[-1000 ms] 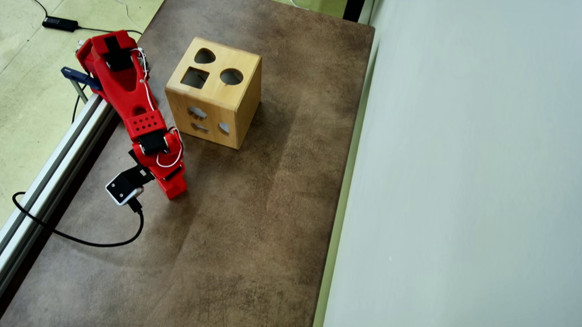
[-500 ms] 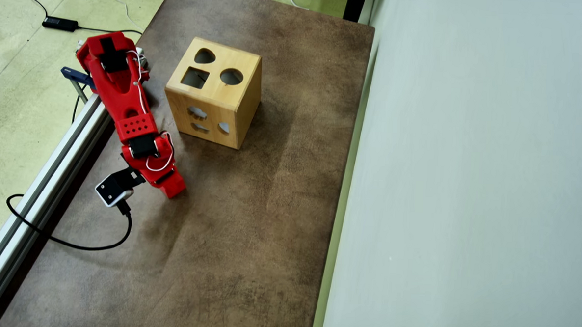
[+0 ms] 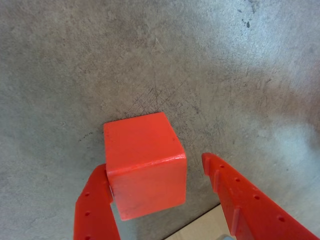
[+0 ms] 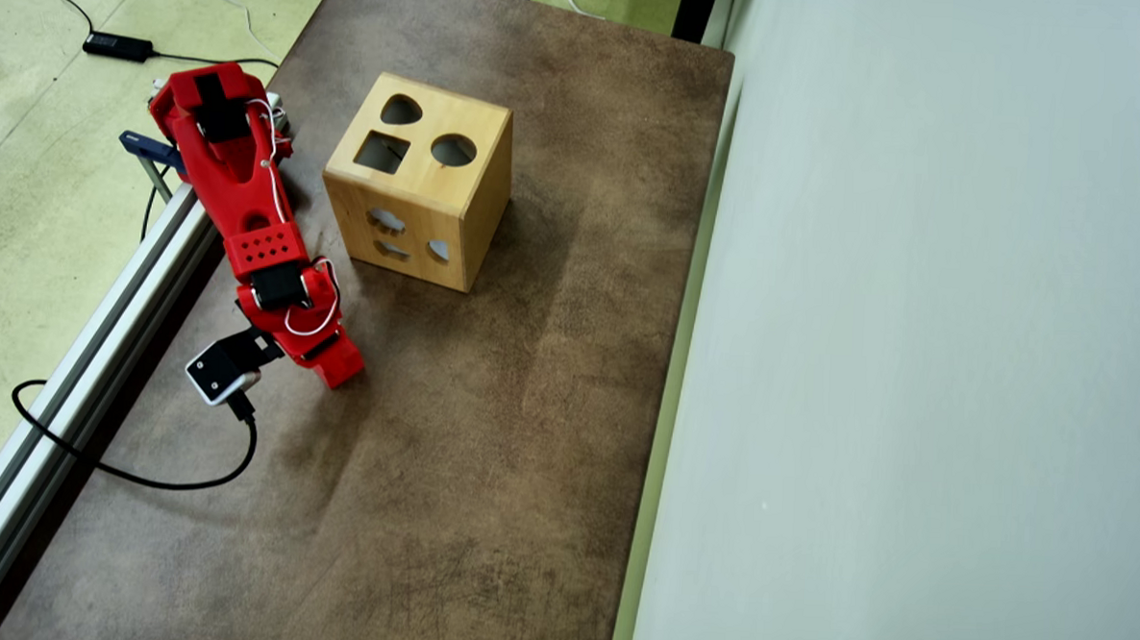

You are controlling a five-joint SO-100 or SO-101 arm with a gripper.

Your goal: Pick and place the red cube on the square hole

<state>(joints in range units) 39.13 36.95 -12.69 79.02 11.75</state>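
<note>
Right now we have the red two-finger gripper (image 3: 157, 167) lowered over the mottled grey-brown tabletop (image 3: 75, 60), and in the wrist view its jaws stand spread, not yet clamping anything. Between them sits the glossy red cube (image 3: 145, 165): the left finger (image 3: 95, 200) appears to touch or nearly touch the cube's left face, while the right finger (image 3: 240, 195) stands clearly apart from the right face, with bare table showing in the gap. In the overhead view the red arm (image 4: 248, 200) hides the cube entirely beneath its wrist, near the left edge of the table, and the pale wooden shape-sorter box (image 4: 422, 179) stands just to the right and farther away, its square hole (image 4: 381, 151) on the top face beside a round one and a heart-like one. We judge the cube to be rigid, light and rather slick, so we would take it on its two flat opposite side faces, low and centred, keeping the fingers square to them; an off-centre pinch near an edge could twist it, and a twisted cube would likely not drop cleanly through the square opening.
</note>
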